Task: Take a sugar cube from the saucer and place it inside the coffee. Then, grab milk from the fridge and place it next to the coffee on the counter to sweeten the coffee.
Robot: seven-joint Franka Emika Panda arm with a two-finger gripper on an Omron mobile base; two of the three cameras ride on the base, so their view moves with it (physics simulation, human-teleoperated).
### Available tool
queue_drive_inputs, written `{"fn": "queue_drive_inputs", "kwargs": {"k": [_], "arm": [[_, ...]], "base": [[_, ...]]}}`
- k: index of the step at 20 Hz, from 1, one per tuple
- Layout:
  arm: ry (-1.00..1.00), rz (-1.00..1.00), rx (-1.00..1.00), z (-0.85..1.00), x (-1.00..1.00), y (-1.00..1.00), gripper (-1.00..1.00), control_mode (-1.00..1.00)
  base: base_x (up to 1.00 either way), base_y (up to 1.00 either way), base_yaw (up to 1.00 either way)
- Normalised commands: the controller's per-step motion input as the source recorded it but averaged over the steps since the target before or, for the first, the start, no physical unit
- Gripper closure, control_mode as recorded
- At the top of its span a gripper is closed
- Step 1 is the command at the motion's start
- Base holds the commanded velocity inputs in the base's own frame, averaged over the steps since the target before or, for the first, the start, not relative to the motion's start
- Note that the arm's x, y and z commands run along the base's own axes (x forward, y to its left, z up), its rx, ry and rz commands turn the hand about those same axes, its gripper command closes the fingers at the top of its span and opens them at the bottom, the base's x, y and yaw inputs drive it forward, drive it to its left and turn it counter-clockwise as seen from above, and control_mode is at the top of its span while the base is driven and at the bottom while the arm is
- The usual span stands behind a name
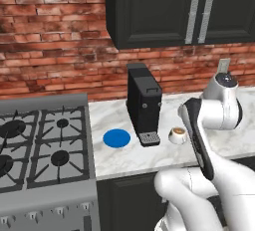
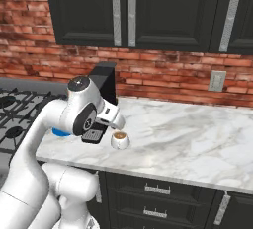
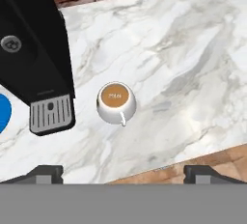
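The coffee is a small white cup of brown liquid on the marbled counter, just right of the black coffee machine's drip tray. A tiny tan sugar cube lies in the liquid. My gripper hangs well above the cup, open, with nothing between its fingers. The blue saucer sits bare left of the machine, and its edge peeks in at the left of the hand view. The cup stands near the counter's front edge. The milk and the fridge are out of view.
A tall black coffee machine stands between saucer and cup. A grey gas stove borders the counter on the left. Dark upper cabinets hang over a brick wall. The open marble counter stretches to the right.
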Motion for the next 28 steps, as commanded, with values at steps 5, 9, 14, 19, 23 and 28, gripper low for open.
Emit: {"fn": "queue_drive_inputs", "kwargs": {"k": [5,9,14,19,23,28], "arm": [[-0.12,0.04,0.0,0.1,-0.12,0.0,-1.0,-1.0],[0.0,0.0,0.0,0.0,-0.09,0.0,-1.0,1.0],[0.0,0.0,0.0,0.0,0.0,0.0,-1.0,1.0],[0.0,0.0,0.0,0.0,0.0,0.0,-1.0,1.0],[0.0,0.0,0.0,0.0,0.0,0.0,-1.0,1.0],[0.0,0.0,0.0,0.0,0.0,0.0,-1.0,1.0]], "base": [[0.0,0.0,0.0],[-0.45,0.0,0.04],[-0.95,0.01,0.61],[-0.26,0.0,0.99],[-0.02,0.0,1.0],[-0.01,0.21,1.0]]}}
